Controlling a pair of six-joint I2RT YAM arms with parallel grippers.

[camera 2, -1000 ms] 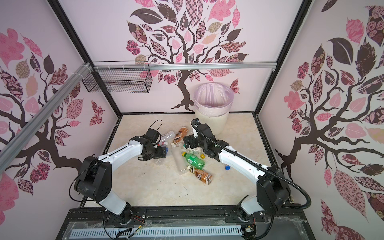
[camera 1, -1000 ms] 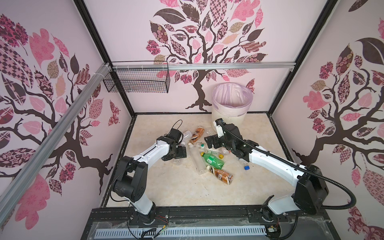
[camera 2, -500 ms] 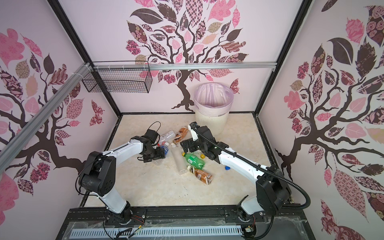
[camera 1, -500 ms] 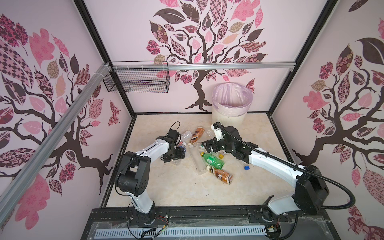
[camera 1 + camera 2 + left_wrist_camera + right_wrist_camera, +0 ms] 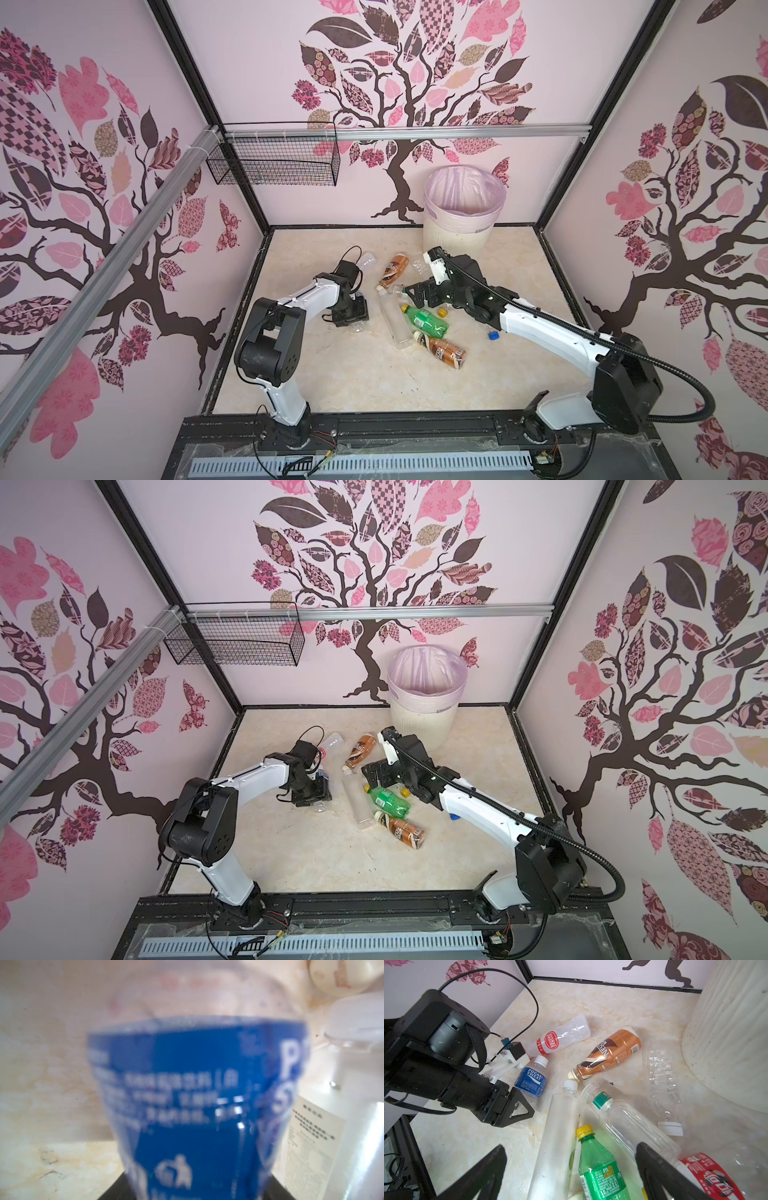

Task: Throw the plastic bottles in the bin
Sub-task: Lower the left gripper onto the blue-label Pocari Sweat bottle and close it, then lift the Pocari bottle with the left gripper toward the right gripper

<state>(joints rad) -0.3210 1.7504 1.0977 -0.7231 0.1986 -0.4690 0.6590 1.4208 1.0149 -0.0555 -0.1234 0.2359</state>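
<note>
My left gripper (image 5: 353, 321) is closing on a blue-labelled plastic bottle (image 5: 531, 1082) lying on the floor; its label (image 5: 187, 1095) fills the left wrist view. My right gripper (image 5: 571, 1167) hangs open just above a green bottle (image 5: 600, 1169) and a tall frosted bottle (image 5: 558, 1136), holding nothing. Around them lie a brown bottle (image 5: 610, 1053), a red-labelled clear bottle (image 5: 560, 1038) and two clear bottles (image 5: 662, 1084) (image 5: 629, 1124). Another brown bottle (image 5: 444, 351) lies nearer the front. The cream bin (image 5: 463, 216) with its pink liner stands at the back, just behind the right gripper (image 5: 419, 293).
A black wire basket (image 5: 274, 166) hangs on the rail at the back left. A loose blue cap (image 5: 493, 336) lies beside the right arm. Walls close in the floor on three sides. In the right wrist view the bin's ribbed wall (image 5: 733, 1032) is close by.
The left gripper's jaws have closed in on the blue-labelled bottle. The right gripper has barely moved over the bottle pile, still open.
</note>
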